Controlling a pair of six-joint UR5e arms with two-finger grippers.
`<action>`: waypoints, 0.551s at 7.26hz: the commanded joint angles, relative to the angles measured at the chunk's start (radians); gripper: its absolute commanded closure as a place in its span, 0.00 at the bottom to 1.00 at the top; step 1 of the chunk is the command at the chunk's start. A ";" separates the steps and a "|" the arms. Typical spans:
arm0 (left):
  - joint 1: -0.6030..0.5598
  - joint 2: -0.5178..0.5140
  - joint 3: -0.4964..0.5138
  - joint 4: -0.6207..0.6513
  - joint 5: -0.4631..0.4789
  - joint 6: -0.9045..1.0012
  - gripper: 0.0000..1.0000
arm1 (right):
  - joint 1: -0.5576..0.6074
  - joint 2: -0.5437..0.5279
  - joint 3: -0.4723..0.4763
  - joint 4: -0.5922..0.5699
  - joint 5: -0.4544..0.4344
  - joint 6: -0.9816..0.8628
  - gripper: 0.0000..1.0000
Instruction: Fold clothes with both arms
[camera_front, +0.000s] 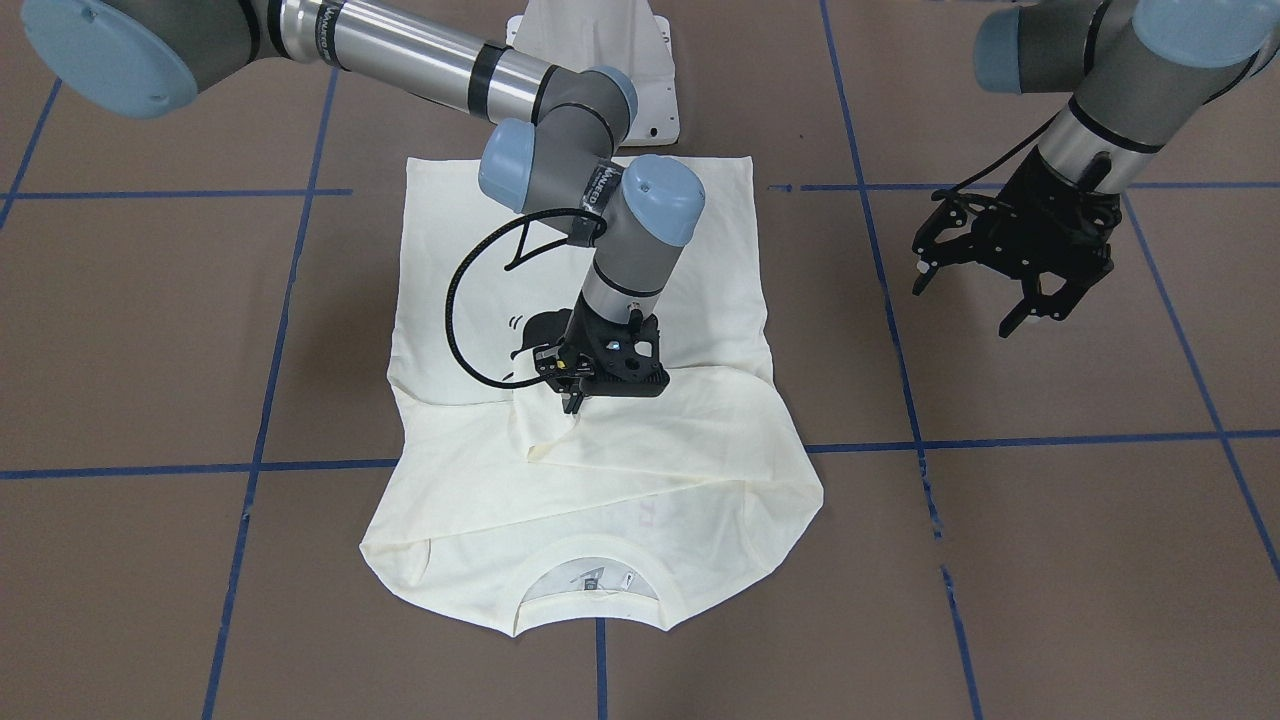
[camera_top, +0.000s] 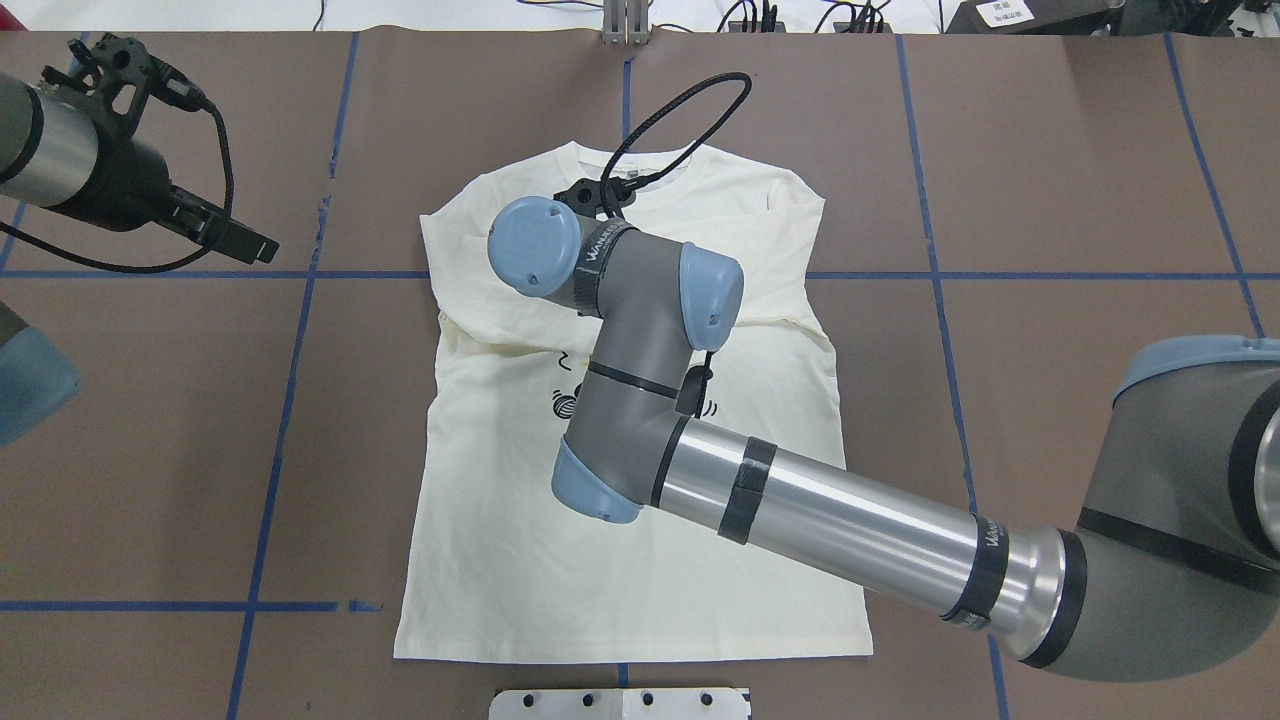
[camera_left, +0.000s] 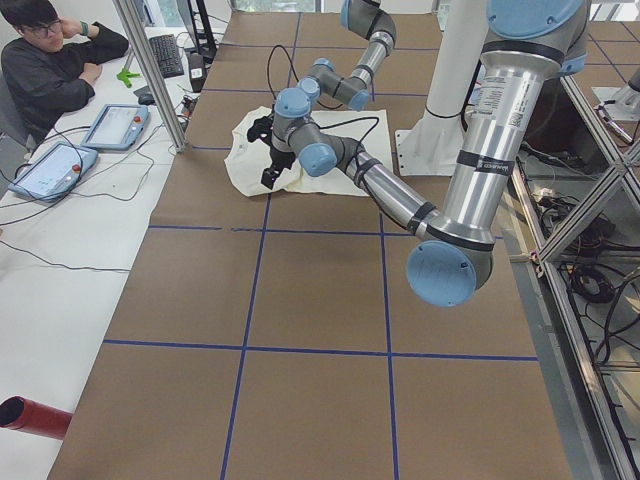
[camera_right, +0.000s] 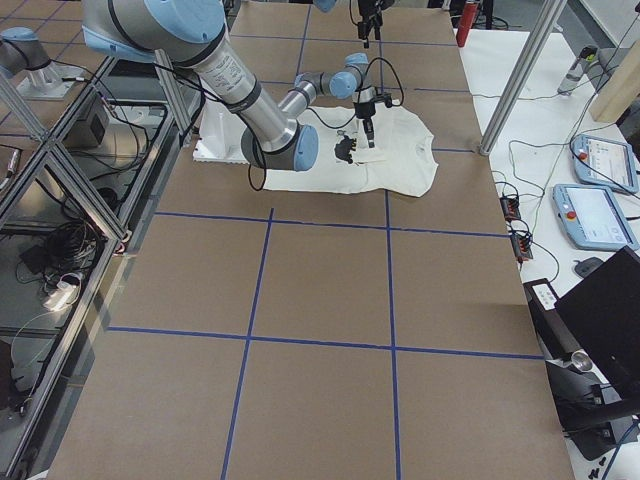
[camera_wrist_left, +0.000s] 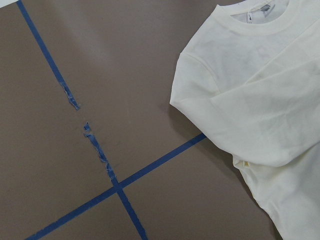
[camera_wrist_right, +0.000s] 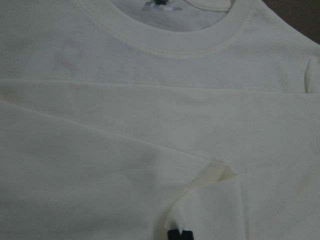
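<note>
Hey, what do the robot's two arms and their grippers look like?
Both the left arm and right arm are silver-grey tubes with light-blue joint caps and black bands bearing white lettering. A looping black cable runs to each wrist. The left gripper and right gripper are black, skeletal two-finger claws.

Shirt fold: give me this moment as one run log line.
shirt: flat, print up | right tool: shut on sleeve | left tool: open, over table beside shirt

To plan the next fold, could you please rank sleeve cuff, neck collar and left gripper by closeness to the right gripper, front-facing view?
1. Sleeve cuff, beside the right gripper.
2. Neck collar, near end of shirt.
3. Left gripper, off the shirt, view's right.
</note>
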 joint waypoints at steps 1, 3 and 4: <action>0.000 0.000 -0.001 0.000 -0.001 -0.001 0.00 | 0.037 -0.171 0.209 -0.016 0.004 -0.076 1.00; 0.000 0.000 -0.001 0.000 0.000 -0.001 0.00 | 0.070 -0.239 0.259 -0.014 0.003 -0.147 1.00; 0.002 0.000 -0.001 0.000 0.000 -0.001 0.00 | 0.074 -0.242 0.257 -0.013 -0.001 -0.156 1.00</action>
